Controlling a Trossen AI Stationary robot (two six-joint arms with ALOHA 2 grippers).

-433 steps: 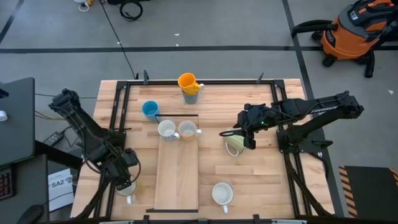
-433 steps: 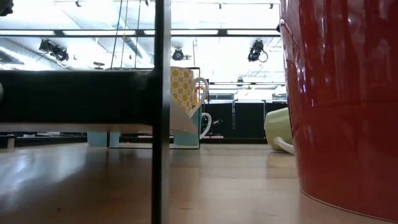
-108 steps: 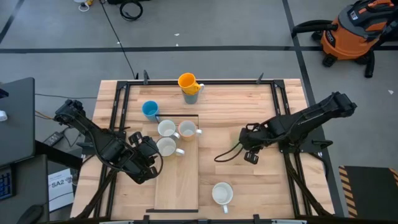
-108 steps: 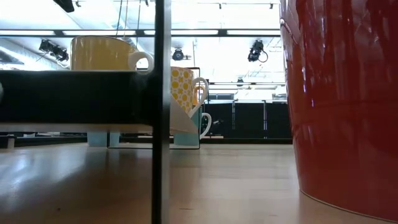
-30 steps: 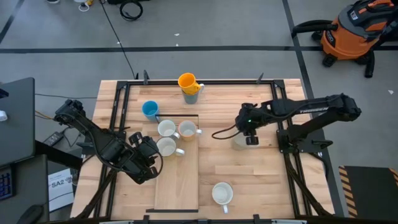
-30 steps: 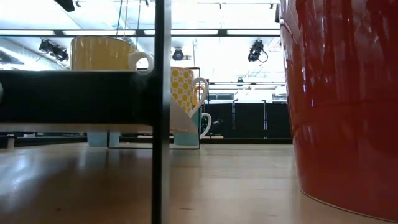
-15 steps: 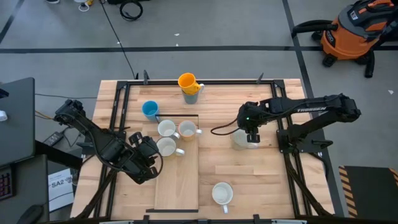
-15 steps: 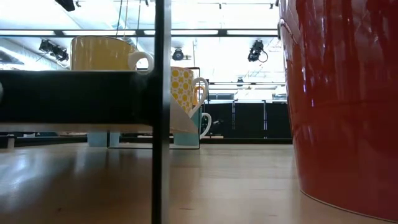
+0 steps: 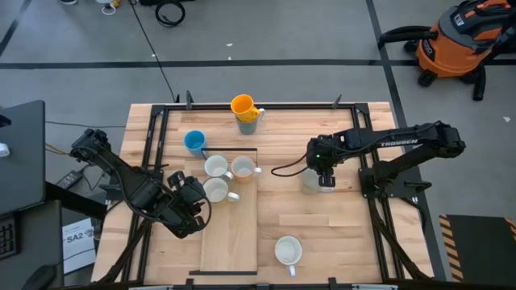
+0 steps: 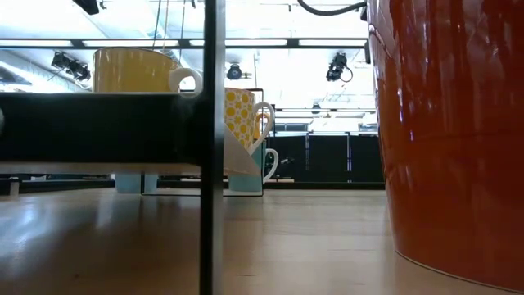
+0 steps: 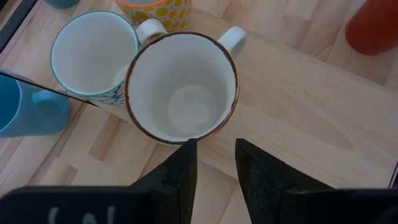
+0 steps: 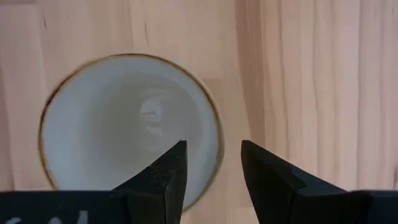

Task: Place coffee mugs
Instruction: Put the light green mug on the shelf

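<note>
High view, eight mugs (image 9: 216, 190) (one stacked)

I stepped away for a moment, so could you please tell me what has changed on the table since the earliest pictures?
The left gripper carried a cream mug from the near-left corner onto the board. The right gripper stood the tipped pale green mug upright. The other mugs stayed put.

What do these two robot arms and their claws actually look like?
Both arms are dark, jointed links. The right arm carries white lettering, and a thin black cable loops out by its gripper. Each gripper, left included, ends in two flat black fingers.
</note>
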